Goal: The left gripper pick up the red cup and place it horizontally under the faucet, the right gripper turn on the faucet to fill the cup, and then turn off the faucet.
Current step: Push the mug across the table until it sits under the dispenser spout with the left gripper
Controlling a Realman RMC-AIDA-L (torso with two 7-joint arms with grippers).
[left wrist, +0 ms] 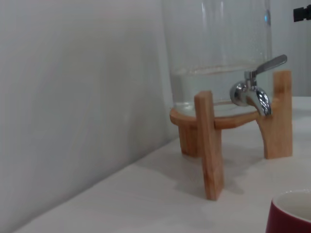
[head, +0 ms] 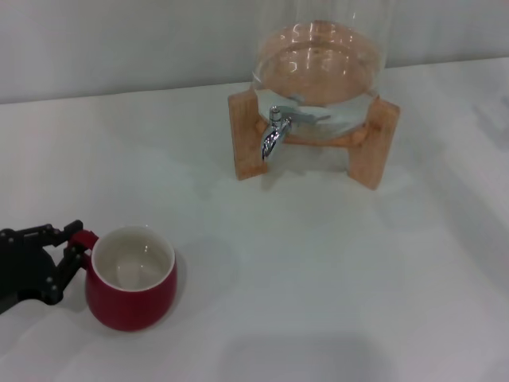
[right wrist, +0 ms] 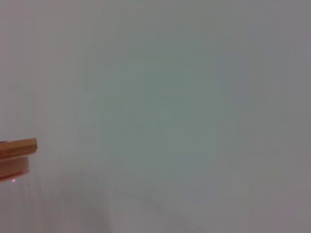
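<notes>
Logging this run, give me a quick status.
Left hand at the red cup's handle, cup upright on the table. Right hand out of sight. Faucet untouched, path there open.

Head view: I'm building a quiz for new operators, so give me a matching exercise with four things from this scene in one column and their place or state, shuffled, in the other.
Things:
1. red cup
2. faucet
3. left gripper
4. wooden stand

Places or states:
A. projects from the glass dispenser, spout pointing down
B. at the cup's handle, near the table's left edge
C. upright on the white table, empty, white inside
D. holds the dispenser up off the table

Pairs: 1-C, 2-A, 3-B, 4-D
</notes>
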